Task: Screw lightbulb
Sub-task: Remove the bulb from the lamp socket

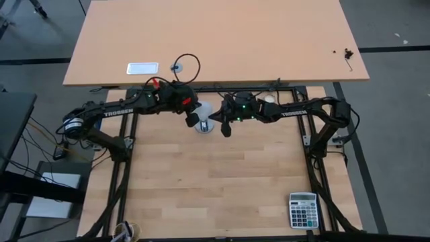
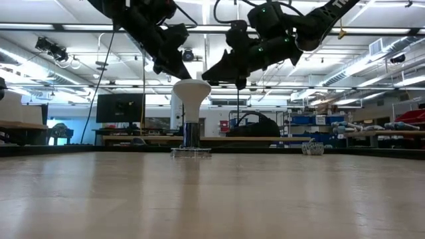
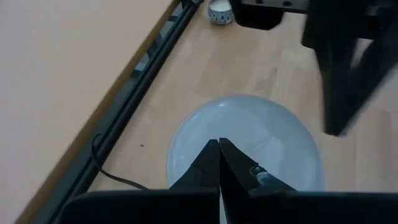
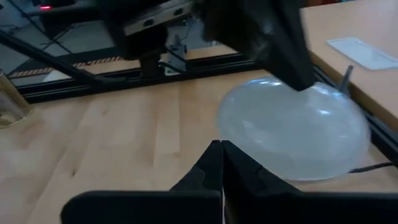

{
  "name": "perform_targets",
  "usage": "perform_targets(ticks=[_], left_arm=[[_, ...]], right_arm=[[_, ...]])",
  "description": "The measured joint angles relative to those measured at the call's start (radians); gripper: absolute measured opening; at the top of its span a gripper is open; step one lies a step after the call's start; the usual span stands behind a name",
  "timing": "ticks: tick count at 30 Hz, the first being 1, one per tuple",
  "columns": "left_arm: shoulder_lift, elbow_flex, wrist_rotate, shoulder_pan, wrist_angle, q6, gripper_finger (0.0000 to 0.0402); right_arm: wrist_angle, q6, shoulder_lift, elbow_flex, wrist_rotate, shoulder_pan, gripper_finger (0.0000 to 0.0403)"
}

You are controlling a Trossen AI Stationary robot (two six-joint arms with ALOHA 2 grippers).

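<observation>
The white lightbulb stands upright, wide head up. Its narrow neck sits in the grey socket on the wooden table, and a black cord leads away from the socket. My left gripper is shut, with its tips just over the head. My right gripper is shut and hovers a little to the right of the head, apart from it. Both hang above the bulb in the low view, the left gripper and the right gripper. My left gripper's shut fingertips stand right at the top of the bulb's head, slanting down from the left. I cannot tell whether they touch it.
A small cream puck sits at the far right of the bulb, by the black frame rail. A calculator lies at the near right corner. A second table with a white card stands beyond the rail.
</observation>
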Motion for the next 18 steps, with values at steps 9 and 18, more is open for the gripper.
perform_targets(ticks=[9, 18], left_arm=[[-0.002, 0.0, -0.004, 0.001, -0.012, -0.006, 0.0], [-0.002, 0.0, 0.048, -0.007, -0.011, -0.008, 0.0]], right_arm=[[-0.03, 0.004, -0.002, 0.0, 0.061, -0.055, 0.0009], [-0.005, 0.007, -0.006, 0.0, 0.177, -0.137, 0.0009]])
